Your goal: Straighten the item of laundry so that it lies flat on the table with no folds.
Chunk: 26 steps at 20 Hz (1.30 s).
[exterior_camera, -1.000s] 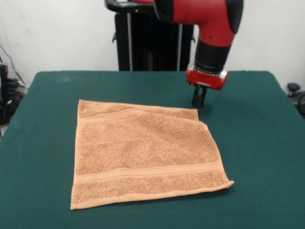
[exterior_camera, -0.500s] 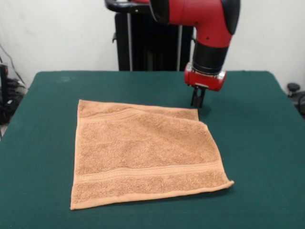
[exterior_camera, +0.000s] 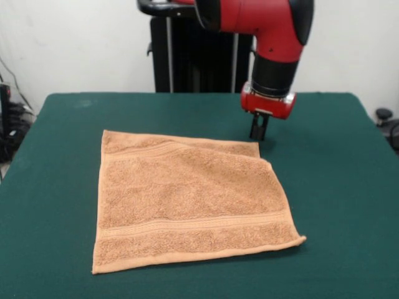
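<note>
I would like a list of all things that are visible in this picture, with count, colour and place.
towel: one, orange-tan, middle of the table, far right corner folded over
table: one, dark green top, fills the lower picture
cables: some, dark, left edge, beside the table
pedestal: one, black, behind the table
arm: one, red and black, coming down from above
gripper: one, black, above the table just past the towel's far right corner

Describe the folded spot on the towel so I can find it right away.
On the green table lies one orange-tan towel. Follow its far edge to the corner just below the gripper: there, unlike the other flat corners, a flap lies doubled over.
</note>
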### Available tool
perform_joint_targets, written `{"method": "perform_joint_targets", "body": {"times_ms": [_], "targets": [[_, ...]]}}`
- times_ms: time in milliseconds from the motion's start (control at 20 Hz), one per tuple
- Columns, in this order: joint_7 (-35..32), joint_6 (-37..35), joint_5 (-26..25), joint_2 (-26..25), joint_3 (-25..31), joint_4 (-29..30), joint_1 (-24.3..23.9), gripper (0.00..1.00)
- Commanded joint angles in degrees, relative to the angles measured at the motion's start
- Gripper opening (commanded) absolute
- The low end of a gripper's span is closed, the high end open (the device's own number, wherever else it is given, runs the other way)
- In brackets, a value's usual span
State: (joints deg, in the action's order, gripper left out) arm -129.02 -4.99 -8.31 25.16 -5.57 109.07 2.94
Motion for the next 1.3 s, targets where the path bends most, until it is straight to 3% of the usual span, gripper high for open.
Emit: {"method": "perform_joint_targets", "body": {"times_ms": [50, 750, 1300], "targets": [[-5.38, 0.54, 1.69, -2.47, 2.9, -5.47, -1.77, 0.0], [-4.35, -6.39, 1.5, 6.81, 3.87, 0.22, -2.7, 0.0], [-5.63, -7.38, 2.77, 6.57, 3.39, -1.17, -0.99, 0.0]]}}
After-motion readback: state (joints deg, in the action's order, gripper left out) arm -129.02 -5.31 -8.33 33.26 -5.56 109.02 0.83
